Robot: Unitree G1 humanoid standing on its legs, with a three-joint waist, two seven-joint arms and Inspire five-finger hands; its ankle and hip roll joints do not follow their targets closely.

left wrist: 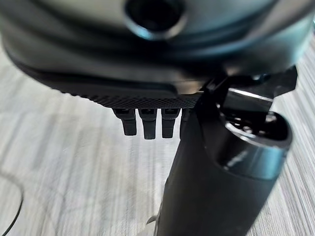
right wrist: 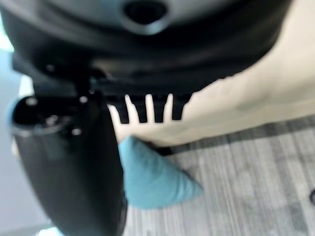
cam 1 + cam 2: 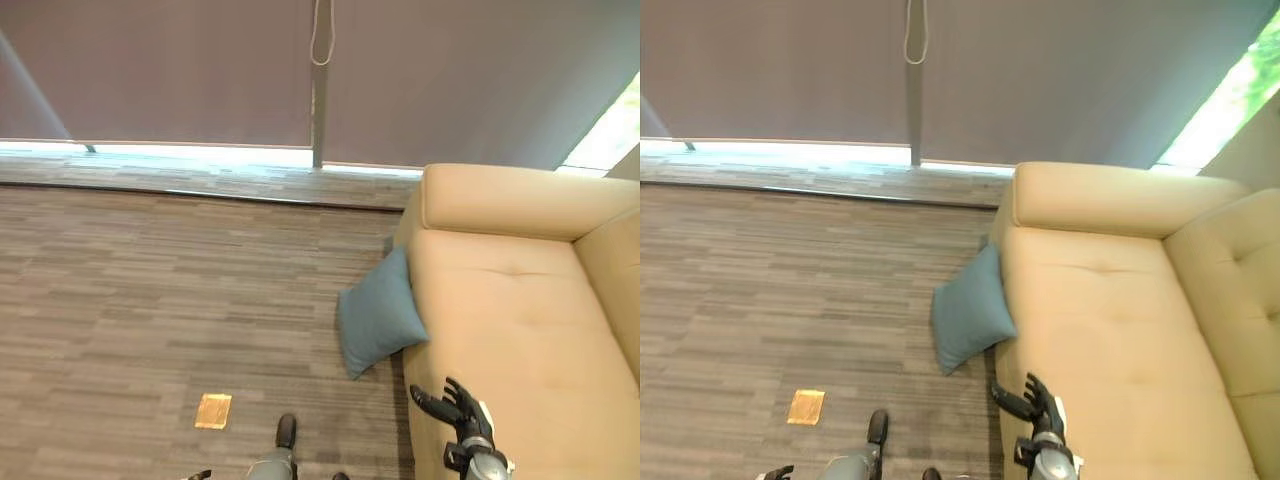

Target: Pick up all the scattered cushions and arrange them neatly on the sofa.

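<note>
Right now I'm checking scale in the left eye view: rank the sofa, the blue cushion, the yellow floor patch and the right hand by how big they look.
1. sofa
2. blue cushion
3. right hand, though it is nearer the camera, so its rank is unsure
4. yellow floor patch
</note>
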